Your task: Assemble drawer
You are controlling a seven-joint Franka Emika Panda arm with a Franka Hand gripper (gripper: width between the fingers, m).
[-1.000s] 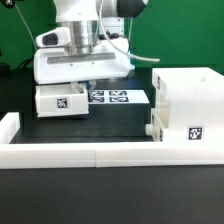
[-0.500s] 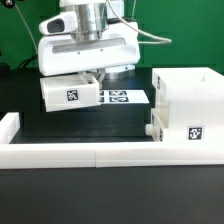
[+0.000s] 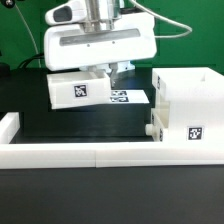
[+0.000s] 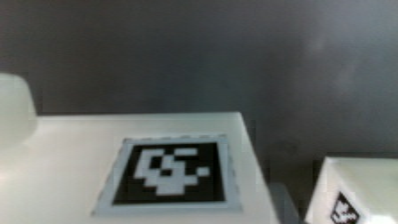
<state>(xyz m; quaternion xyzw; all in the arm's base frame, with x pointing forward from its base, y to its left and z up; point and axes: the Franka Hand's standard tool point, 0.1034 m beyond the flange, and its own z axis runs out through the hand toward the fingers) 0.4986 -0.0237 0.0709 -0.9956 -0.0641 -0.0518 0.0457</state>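
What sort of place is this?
Probably a robotics lab: a robot gripper holds a tagged white tray over a black table edged by a white rail, near a marker board.

A robot lab: green backdrop, black table, tagged marker board.

Exterior view: gripper fingertips buried behind tray it clamps — contact points unseen by us. Tray covers part of marker board; tags there too small to read. Box casing cut by frame edge on exterior view's right. Wrist view blurred throughout — we note central tag pattern smeared, second tag clipped at corner, pale shape at edge unidentifiable.
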